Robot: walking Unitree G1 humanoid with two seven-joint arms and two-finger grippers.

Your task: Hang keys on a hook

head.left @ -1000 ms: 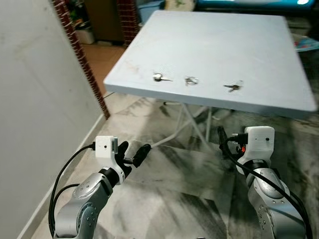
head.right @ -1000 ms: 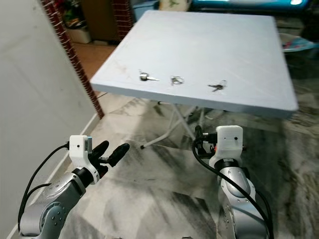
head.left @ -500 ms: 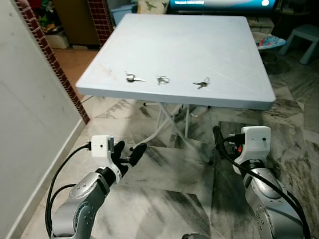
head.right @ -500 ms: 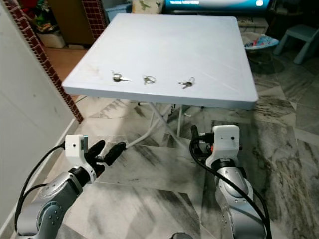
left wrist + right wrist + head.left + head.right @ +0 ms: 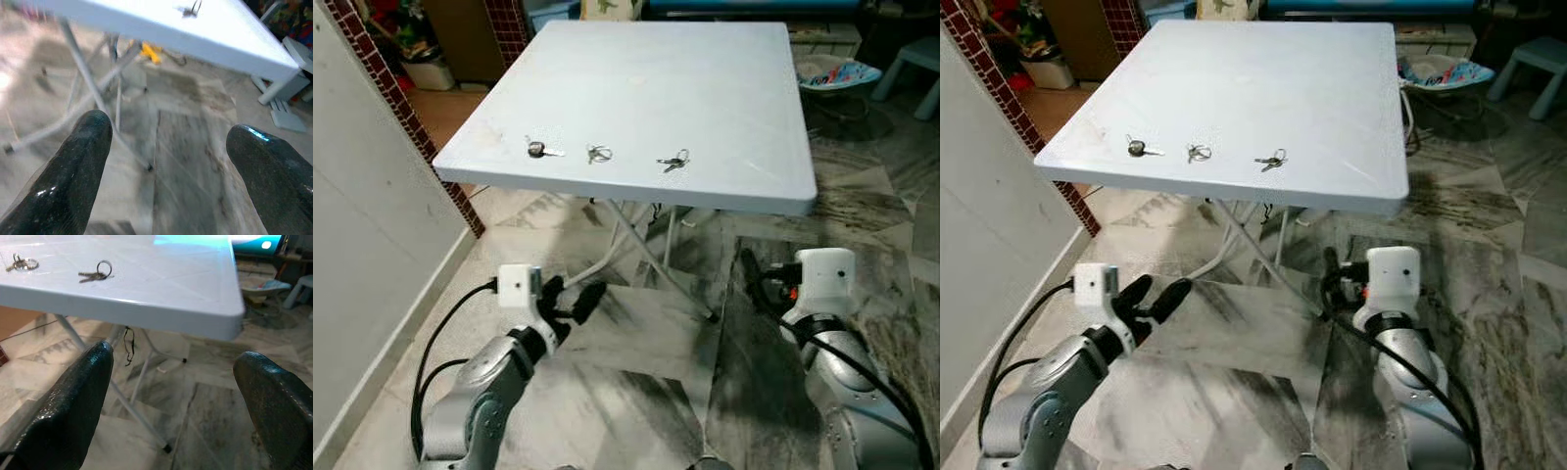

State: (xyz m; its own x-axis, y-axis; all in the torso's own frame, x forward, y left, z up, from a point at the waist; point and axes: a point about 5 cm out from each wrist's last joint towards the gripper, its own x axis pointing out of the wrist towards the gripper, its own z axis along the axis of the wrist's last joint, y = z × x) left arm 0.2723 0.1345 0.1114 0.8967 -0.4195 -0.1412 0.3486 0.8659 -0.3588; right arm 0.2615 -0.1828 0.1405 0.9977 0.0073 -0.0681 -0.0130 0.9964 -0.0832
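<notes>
On table (image 5: pixel 705 88): 3 key sets (image 5: pixel 673 162), untouched.

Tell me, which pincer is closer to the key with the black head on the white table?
Left. The left pincer hangs below the table's near edge, under the black-headed silver key. The right pincer sits low too, far off to the key's right.

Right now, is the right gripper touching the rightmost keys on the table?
Apart. In the left eye view, the right gripper hangs below the table edge, while the rightmost keys lie on top.
</notes>
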